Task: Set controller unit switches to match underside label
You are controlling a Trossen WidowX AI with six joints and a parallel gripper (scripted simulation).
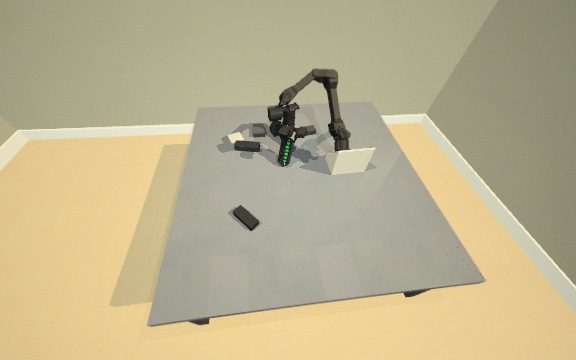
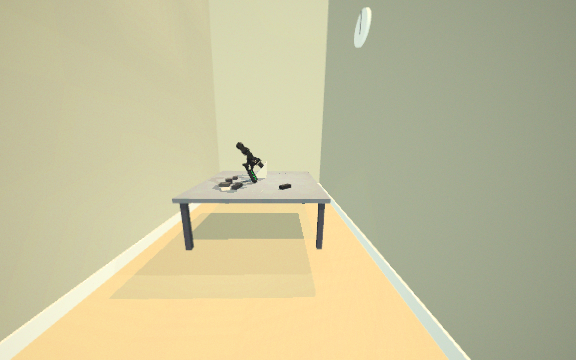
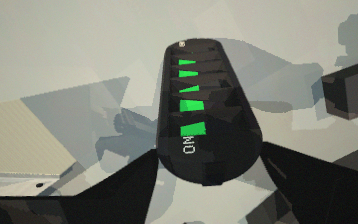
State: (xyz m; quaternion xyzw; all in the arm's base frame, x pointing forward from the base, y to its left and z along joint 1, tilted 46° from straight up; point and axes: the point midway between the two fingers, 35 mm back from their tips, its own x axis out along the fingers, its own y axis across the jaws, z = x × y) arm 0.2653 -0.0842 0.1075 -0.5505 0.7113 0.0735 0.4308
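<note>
My tool pinching the dark grey six-switch controller unit, unit tilted, green switch ends showing, pale panel at its three o'clock in my top view, worktop beneath

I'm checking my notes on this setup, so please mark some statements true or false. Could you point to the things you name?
1. The pincer (image 1: 286, 134) (image 3: 207, 151) is shut on the controller unit (image 1: 285, 152) (image 2: 250, 175) (image 3: 205, 160). True.
2. The controller unit lies flat on its base. False: it is tilted, held between the fingers.
3. Green switch ends show on the controller unit. True.
4. The white panel (image 1: 352, 162) (image 2: 263, 170) lies flat on the bench (image 1: 288, 265) (image 2: 251, 200). False: it stands up.
5. A round clock (image 2: 363, 27) hangs on the wall. True.
</note>
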